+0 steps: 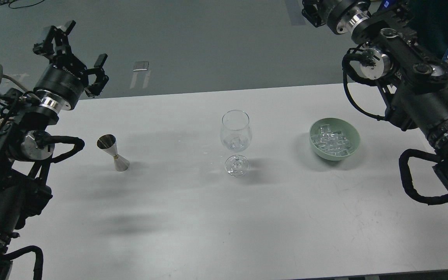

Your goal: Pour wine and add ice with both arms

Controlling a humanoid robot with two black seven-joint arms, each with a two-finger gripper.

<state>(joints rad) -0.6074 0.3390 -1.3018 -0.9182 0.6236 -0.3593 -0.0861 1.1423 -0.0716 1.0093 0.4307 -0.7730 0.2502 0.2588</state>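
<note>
A clear stemmed wine glass (236, 134) stands at the table's middle with a few ice cubes (235, 142) in its bowl. A pale green bowl (351, 132) to its right holds several more ice cubes (331, 142). A steel jigger (113, 153) stands to the glass's left. My left gripper (83, 43) is open and empty, raised above the table's back left corner, behind the jigger. My right arm (414, 89) reaches up at the far right. Its gripper (314, 8) is cut off by the top edge, so its fingers are hidden.
The white table (216, 225) spans the view, with its far edge behind the glass. Grey floor lies beyond it. A looped black cable (418, 186) hangs off my right arm over the table's right edge.
</note>
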